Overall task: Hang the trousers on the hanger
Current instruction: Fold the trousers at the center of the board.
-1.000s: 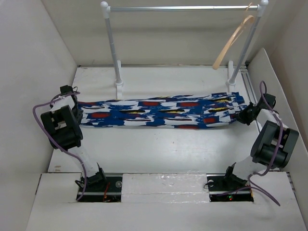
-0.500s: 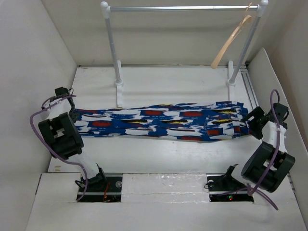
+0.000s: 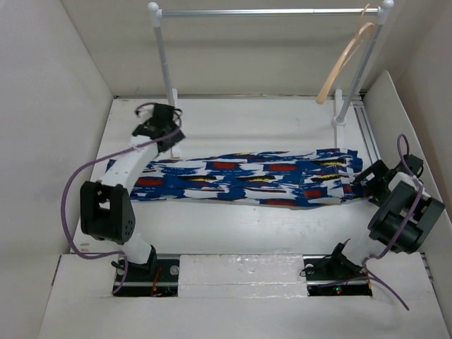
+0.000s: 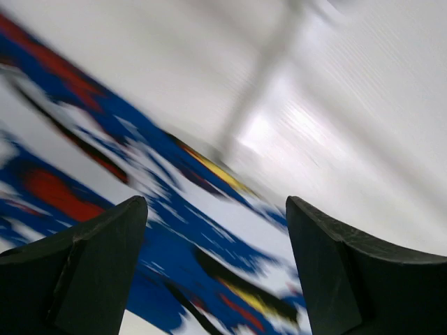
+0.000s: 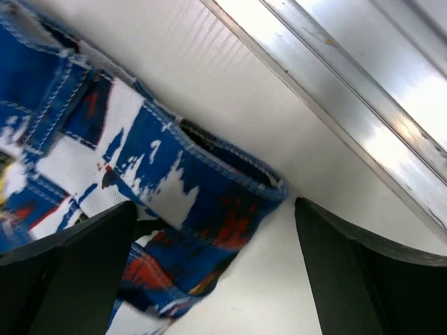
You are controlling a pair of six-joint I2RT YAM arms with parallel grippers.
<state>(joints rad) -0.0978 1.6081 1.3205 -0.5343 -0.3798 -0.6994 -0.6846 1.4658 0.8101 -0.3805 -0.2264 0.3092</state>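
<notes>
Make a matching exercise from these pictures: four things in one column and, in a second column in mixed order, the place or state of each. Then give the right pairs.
Column 1
1. trousers
2. hanger
3. left gripper
4. right gripper

Column 2
A. open, at the right end of the trousers
B. hangs at the right end of the rail
C. open, near the foot of the left post
D. lies stretched flat on the table

Pairs: 1-D, 2-B, 3-C, 4-A
</notes>
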